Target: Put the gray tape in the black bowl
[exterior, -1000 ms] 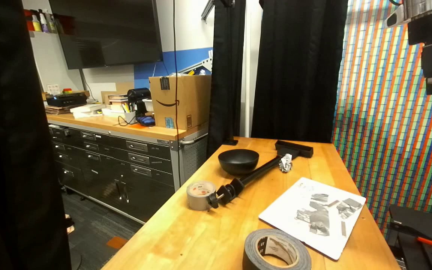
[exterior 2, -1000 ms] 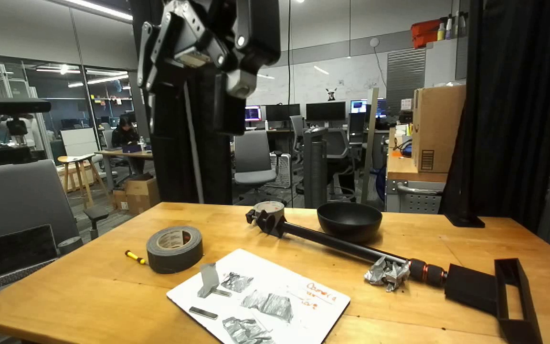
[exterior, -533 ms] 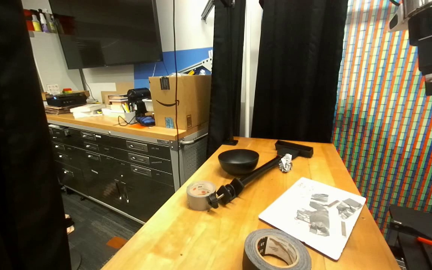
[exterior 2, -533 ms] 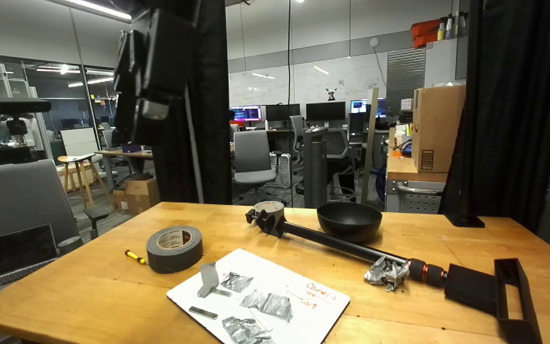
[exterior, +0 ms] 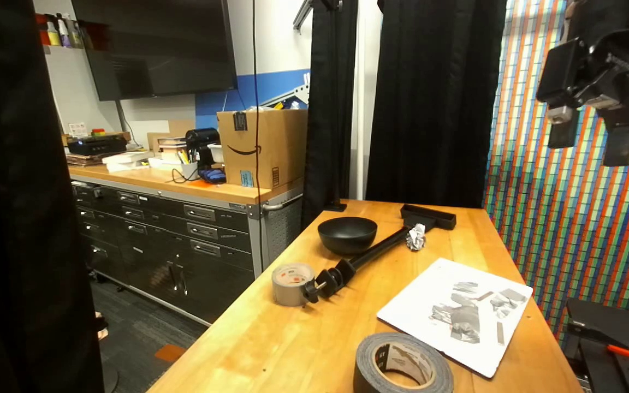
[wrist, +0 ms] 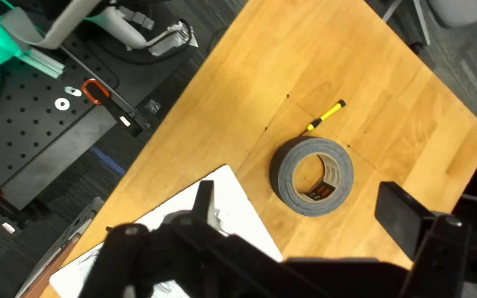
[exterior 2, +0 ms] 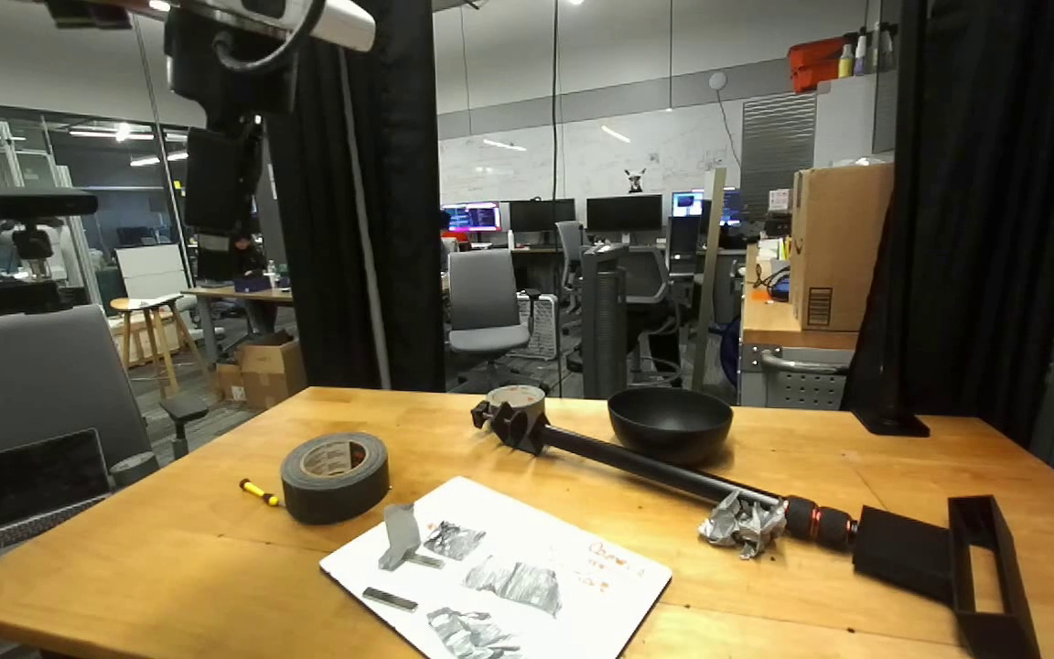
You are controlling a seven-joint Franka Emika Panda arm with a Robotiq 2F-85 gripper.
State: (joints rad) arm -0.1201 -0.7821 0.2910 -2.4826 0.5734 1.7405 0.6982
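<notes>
The gray tape (exterior: 366, 365) lies flat on the wooden table in both exterior views (exterior 2: 335, 499). In the wrist view the gray tape (wrist: 344, 174) shows between and beyond my fingertips, with its centre hole facing up. My gripper (wrist: 300, 211) is open and empty, its two fingers wide apart. In an exterior view the gripper (exterior: 591, 142) hangs high above the table, fingers pointing down. It also shows nearly edge-on (exterior 2: 214, 256) in an exterior view. The black bowl (exterior: 347, 234) stands upright and empty-looking at the table's far side (exterior 2: 671, 426). It is out of the wrist view.
A long black tool (exterior 2: 655, 471) lies beside the bowl. The tan tape roll (exterior: 292, 286) stands at its end. A whiteboard (exterior 2: 582, 595) with silver scraps lies near the gray tape. Crumpled foil (exterior 2: 742, 522) touches the tool. A yellow screwdriver (wrist: 329, 111) lies beside the gray tape.
My gripper has turned and moved leftward in an exterior view, away from the top middle. Its fingers now show spread apart in an exterior view. The tape and bowl have not moved.
</notes>
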